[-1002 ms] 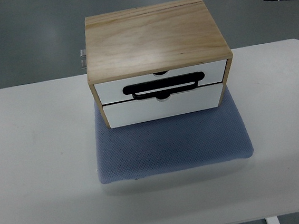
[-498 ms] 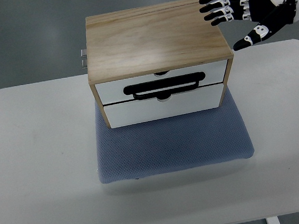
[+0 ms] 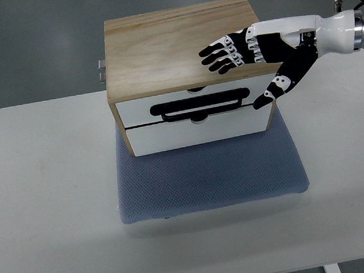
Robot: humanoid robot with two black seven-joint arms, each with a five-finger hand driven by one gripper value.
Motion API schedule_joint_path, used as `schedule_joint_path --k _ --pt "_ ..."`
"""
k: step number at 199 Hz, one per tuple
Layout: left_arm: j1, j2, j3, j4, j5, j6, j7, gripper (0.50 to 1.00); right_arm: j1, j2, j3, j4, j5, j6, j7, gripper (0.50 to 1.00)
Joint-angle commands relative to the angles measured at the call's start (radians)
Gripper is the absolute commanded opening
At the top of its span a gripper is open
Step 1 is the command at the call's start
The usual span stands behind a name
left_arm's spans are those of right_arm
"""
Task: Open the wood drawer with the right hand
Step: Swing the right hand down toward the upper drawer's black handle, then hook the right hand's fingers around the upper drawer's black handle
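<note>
Right hand [image 3: 259,57] spread open, empty, over the wood drawer box [image 3: 187,52]; both drawers shut

I see my right hand [image 3: 261,54] reaching in from the right edge on a white forearm, palm down. Its fingers [image 3: 222,50] are spread and straight, pointing left; below them the thumb angles down-left. It holds nothing.

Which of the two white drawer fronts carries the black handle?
The upper white drawer front; its black loop handle hangs over the seam. The lower white drawer front has none.
</note>
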Motion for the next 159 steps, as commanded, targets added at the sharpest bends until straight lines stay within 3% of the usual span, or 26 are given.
schedule_joint_path --k 1,89,159 --pt "0.000 0.000 0.000 -0.001 0.000 0.000 0.000 1.000 -0.014 0.025 -0.002 -0.005 -0.024 -0.002 0.000 0.944" --pt "0.000 0.000 0.000 0.000 0.000 0.000 0.000 1.000 -0.081 0.157 -0.010 -0.072 -0.106 -0.108 -0.001 0.944" --pt "0.000 0.000 0.000 0.000 0.000 0.000 0.000 1.000 -0.100 0.182 -0.010 -0.121 -0.118 -0.109 -0.001 0.944"
